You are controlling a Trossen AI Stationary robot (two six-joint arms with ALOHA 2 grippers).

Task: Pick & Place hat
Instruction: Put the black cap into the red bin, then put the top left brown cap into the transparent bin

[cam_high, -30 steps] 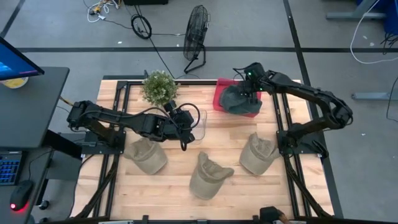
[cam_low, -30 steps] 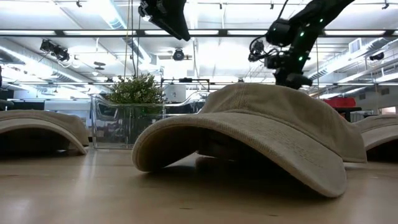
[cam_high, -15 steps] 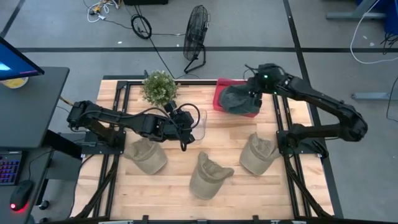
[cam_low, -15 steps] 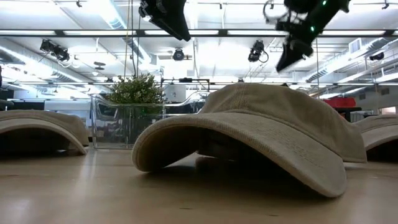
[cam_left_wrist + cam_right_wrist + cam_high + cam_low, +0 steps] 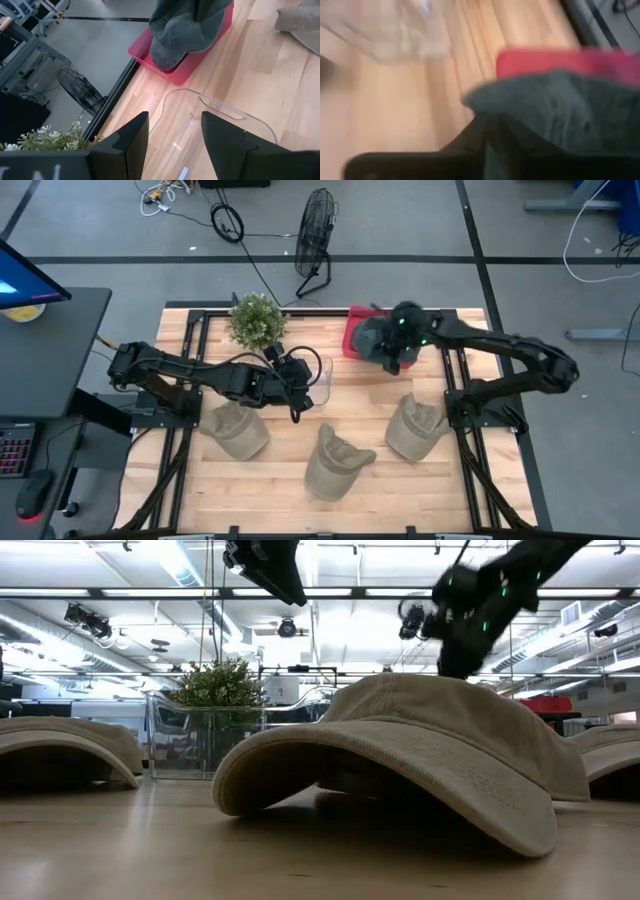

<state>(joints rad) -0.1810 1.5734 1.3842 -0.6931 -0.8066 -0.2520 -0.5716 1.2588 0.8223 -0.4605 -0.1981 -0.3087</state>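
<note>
A dark grey hat (image 5: pixel 372 340) lies in a red bin (image 5: pixel 351 332) at the table's far side; both also show in the left wrist view (image 5: pixel 185 30) and the right wrist view (image 5: pixel 555 110). Three beige hats rest on the table with their brims down: one at the left (image 5: pixel 236 430), one in the middle (image 5: pixel 335 460) and one at the right (image 5: pixel 415 426). My right gripper (image 5: pixel 397 355) hangs over the bin's near edge, just above the grey hat. My left gripper (image 5: pixel 172 145) is open and empty above a clear container (image 5: pixel 220 125).
A potted plant (image 5: pixel 256 318) stands at the far left of the table, behind the clear container (image 5: pixel 320 378). A fan (image 5: pixel 316 230) stands on the floor beyond the table. Black frame rails run along both sides of the table. Bare wood lies between the hats.
My right gripper has risen from the grey hat in the bin. It has then swung down toward the bin's near edge, and it blurs in its own wrist view. The grey hat has stayed in the bin.
</note>
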